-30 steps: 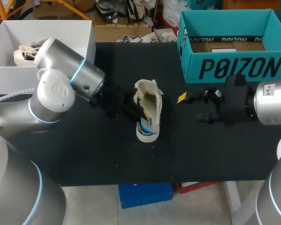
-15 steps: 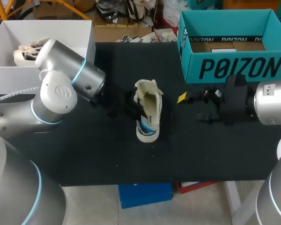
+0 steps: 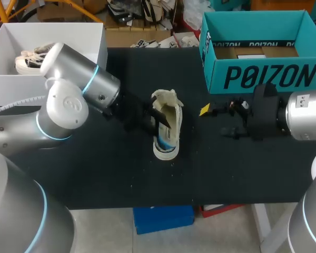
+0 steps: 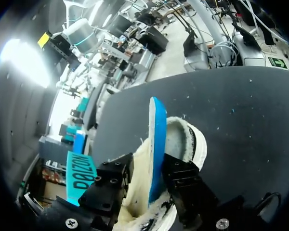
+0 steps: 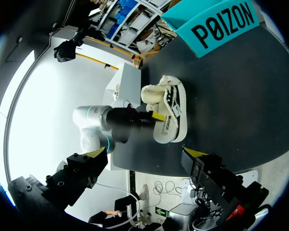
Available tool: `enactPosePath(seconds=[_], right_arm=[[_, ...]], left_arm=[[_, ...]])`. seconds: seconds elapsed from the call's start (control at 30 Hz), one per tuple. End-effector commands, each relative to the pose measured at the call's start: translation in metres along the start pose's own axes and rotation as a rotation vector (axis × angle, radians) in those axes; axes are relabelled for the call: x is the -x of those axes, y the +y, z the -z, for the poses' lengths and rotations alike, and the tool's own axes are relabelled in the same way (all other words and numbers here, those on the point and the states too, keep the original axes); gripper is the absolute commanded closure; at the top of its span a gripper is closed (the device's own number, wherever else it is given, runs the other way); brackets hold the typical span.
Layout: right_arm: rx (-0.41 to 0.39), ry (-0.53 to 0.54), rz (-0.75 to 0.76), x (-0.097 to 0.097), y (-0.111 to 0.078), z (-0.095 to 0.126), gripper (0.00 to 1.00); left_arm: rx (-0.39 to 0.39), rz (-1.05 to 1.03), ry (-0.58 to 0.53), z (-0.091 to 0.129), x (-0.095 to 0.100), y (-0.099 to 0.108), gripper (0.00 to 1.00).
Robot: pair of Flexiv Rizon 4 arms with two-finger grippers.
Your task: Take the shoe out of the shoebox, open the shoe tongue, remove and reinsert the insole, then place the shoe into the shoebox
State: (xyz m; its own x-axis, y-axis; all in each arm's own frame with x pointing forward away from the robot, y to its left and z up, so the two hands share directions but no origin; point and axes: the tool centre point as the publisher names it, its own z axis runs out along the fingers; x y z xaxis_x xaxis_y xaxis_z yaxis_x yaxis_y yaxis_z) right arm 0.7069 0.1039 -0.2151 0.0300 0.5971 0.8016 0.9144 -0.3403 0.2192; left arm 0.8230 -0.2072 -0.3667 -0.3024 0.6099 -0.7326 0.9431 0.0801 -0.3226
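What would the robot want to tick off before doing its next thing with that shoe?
1. The shoe is out of the shoebox and on the table: ok.
2. The blue insole stands on edge in the shoe, at the left hand: ok.
3. The left hand has a firm hold on the insole: no.
4. The right hand is open and apart from the shoe: ok.
5. The shoebox is open on top: ok.

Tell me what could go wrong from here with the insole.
1. The left gripper seems to straddle both the blue insole and the fleecy wall of the shoe; pulling may drag the whole shoe instead of freeing the insole.
2. The right gripper hangs with jaws open, apart from the shoe, so nothing steadies it; it could slide or roll on the table.
3. The insole stands on edge and may bend or snag.
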Motion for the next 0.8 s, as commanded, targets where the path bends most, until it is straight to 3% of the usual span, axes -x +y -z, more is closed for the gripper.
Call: enactPosePath(seconds=[0.03,0.43,0.47,0.57,0.8], right_arm=[[-0.001,-0.001,0.0,0.0,0.0,0.0,0.0],[-0.001,-0.001,0.0,0.0,0.0,0.0,0.0],[-0.001,-0.001,0.0,0.0,0.0,0.0,0.0],[-0.001,-0.001,0.0,0.0,0.0,0.0,0.0],[-0.001,-0.001,0.0,0.0,0.0,0.0,0.0]], left_arm=[[-0.011,-0.009,-0.013,0.007,0.002,-0.012,0.54],[-0.084,-0.03,-0.008,0.01,0.005,-0.037,0.68],[-0.089,-0.031,-0.004,0.01,0.004,-0.039,0.72],[-0.103,-0.037,0.005,0.01,0.002,-0.041,1.0],[-0.114,-0.046,0.023,0.008,-0.002,-0.04,1.0]])
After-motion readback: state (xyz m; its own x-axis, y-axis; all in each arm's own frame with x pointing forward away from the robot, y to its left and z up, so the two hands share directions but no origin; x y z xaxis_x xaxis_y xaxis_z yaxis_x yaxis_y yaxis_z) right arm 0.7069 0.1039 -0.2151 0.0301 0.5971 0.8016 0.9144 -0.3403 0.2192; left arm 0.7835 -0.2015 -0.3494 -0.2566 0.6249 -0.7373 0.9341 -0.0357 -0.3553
